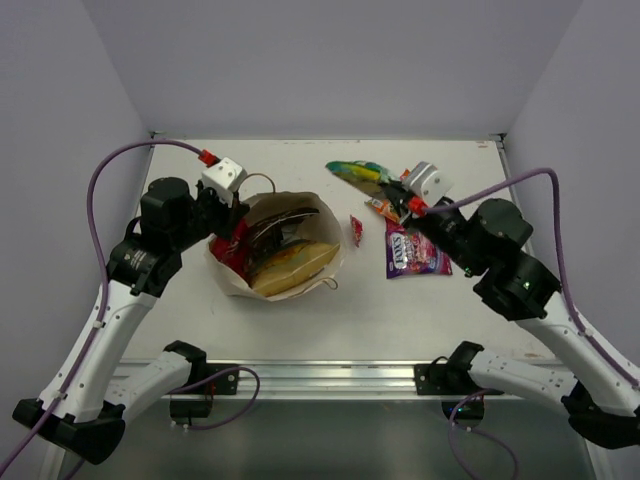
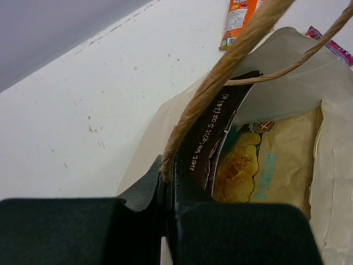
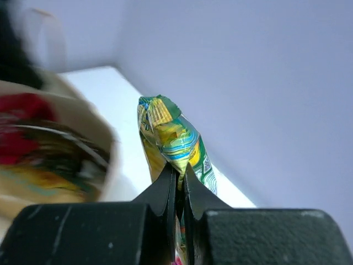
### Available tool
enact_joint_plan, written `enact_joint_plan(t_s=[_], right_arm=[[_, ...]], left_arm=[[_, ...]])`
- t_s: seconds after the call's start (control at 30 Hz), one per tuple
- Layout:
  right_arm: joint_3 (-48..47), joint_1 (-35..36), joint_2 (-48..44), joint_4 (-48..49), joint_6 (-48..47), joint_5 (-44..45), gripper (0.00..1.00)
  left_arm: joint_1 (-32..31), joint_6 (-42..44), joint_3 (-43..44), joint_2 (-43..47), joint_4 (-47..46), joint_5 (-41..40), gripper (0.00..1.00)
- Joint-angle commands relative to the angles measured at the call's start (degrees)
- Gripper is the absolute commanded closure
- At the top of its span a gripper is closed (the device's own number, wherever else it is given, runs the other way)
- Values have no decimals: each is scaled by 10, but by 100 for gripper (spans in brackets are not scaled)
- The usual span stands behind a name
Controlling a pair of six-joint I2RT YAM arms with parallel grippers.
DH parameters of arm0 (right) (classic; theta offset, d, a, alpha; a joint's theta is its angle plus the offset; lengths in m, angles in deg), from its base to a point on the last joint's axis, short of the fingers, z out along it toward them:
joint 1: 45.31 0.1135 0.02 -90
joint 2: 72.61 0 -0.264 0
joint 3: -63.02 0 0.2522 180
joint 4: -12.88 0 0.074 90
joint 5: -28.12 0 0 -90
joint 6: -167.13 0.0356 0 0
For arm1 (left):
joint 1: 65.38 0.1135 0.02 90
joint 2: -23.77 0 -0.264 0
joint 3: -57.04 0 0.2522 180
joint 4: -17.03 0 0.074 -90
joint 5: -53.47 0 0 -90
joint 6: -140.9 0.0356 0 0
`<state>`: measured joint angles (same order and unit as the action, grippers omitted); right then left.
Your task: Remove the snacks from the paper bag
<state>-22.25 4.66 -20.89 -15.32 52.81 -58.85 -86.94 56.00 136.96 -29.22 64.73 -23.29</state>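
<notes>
Both pinching: left hand (image 2: 168, 190) paper bag (image 2: 287, 88), right hand (image 3: 179, 179) green packet (image 3: 171, 132); brown packet (image 2: 212, 138) reads "5 oz"

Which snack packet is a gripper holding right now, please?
The green-and-yellow packet, pinched in the right gripper; the purple packet, orange packet and tiny red packet lie loose on the table.

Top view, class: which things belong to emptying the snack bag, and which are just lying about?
Job: paper bag; inside it, yellow chip bag, brown packet; green packet in right claw; purple packet; orange packet; tiny red packet.
Lying about: purple cables; metal rail.
</notes>
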Motion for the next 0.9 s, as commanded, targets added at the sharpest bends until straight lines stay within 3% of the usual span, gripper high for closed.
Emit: enact_joint_plan(t_s=[0.0, 0.03, 0.23, 0.47, 0.57, 0.6, 0.63, 0.73, 0.87], right_arm=[[48, -115, 7, 69, 80, 138, 100], [62, -170, 14, 74, 98, 150, 100], [134, -343, 89, 122, 155, 159, 100], [146, -436, 249, 251, 156, 214, 100], [105, -440, 319, 238, 137, 222, 80], [79, -439, 328, 194, 139, 205, 69], [69, -437, 330, 171, 152, 159, 53], [72, -415, 293, 126, 155, 85, 41], [105, -336, 158, 107, 96, -80, 35]], left_arm=[[-3, -7, 14, 0, -22, -12, 100], [-3, -8, 15, 3, -23, -11, 100], [-3, -5, 20, 5, -21, -11, 100], [-3, -5, 21, 3, -21, -7, 100], [-3, -4, 21, 5, -20, -5, 100], [-3, -3, 20, 6, -20, -7, 100], [-2, -3, 20, 6, -20, -8, 100], [-3, -3, 18, 6, -20, -6, 100], [-3, 2, 18, 5, -19, 0, 100]])
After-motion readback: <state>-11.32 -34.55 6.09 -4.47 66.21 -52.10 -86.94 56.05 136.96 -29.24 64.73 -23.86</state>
